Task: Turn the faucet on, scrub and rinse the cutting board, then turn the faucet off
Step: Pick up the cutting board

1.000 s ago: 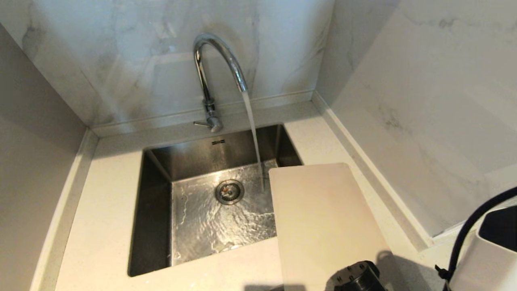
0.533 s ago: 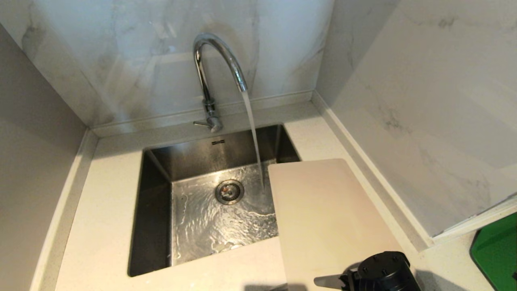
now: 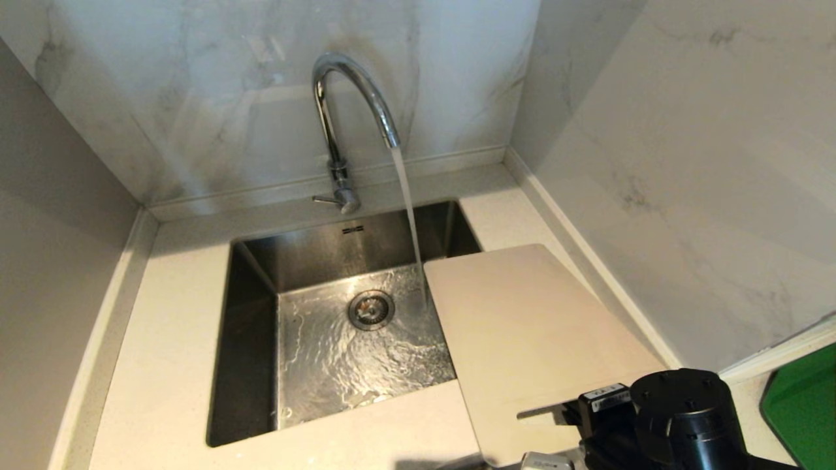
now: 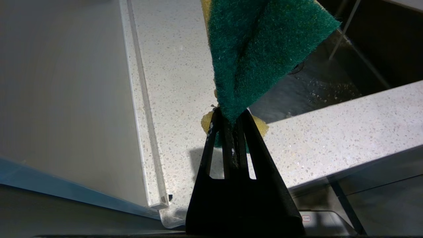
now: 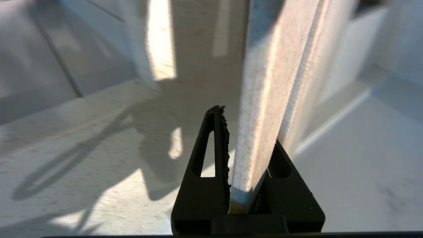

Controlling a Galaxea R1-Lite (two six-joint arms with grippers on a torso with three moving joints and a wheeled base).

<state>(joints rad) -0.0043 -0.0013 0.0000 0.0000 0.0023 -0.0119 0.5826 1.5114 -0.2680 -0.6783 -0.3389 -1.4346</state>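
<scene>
Worktop [image 3: 170,365] of pale speckled stone wraps the sink [image 3: 251,365] on its left and near sides, and I find my left hand [image 4: 228,115] over that left stretch in its wrist view, fingers pressed together on a sponge [image 4: 257,53] with a green scouring face and a yellow body, the sponge hanging out over the worktop toward the basin edge. At the back of the sink the faucet [image 3: 346,98] stands upright, its small side lever [image 3: 324,200] pointing toward the left, and a stream of water [image 3: 408,209] falls from the spout into the basin, where it ripples around the drain [image 3: 371,309]. The stream lands just beside the far left corner of the cutting board [image 3: 522,326]; I cannot tell whether it touches the board. The board lies across the right rim of the sink, its left part over the basin and the rest above the worktop on the right. At its near right end my right hand [image 5: 246,185] is clamped on the board's edge, one finger on each face, as its wrist view shows. Further right, at the frame edge, a bright green flat object [image 3: 806,405] lies beyond the wall end.
</scene>
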